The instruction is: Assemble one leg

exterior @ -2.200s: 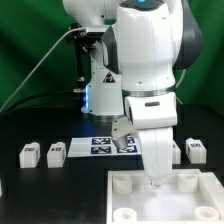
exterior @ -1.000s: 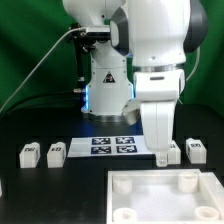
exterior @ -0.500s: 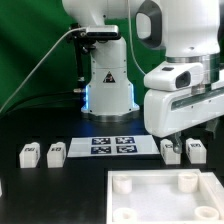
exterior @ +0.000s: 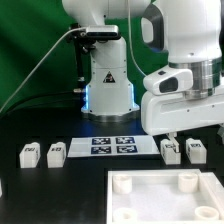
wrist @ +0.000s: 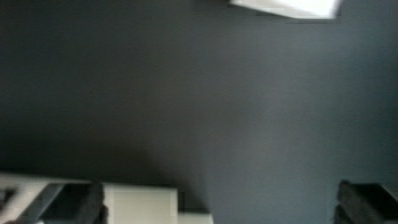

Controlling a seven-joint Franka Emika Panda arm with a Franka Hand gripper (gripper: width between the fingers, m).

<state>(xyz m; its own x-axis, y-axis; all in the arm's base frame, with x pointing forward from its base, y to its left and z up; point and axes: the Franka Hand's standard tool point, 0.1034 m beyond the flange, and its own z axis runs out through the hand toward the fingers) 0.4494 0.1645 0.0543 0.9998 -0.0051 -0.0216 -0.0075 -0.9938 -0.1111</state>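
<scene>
Four small white legs with tags stand in a row on the black table: two at the exterior view's left [exterior: 30, 153] [exterior: 56, 151] and two at its right [exterior: 170, 150] [exterior: 196, 150]. My gripper [exterior: 182, 138] hangs just above the two right legs, with its large white hand over them. In the wrist view the gripper [wrist: 217, 205] is open. One white leg [wrist: 143, 203] lies between the dark fingers [wrist: 63, 200], close to one of them and not clamped. The large white panel [exterior: 150, 198] with round corner sockets lies at the front.
The marker board [exterior: 112, 146] lies flat between the two pairs of legs. The robot's white base [exterior: 105, 85] stands behind it. A white piece [wrist: 285, 6] shows at the edge of the wrist view; I cannot tell which part it is.
The arm has swung from over the panel toward the exterior view's right and back, and now hangs over the two right legs. The legs and the panel have not moved.
</scene>
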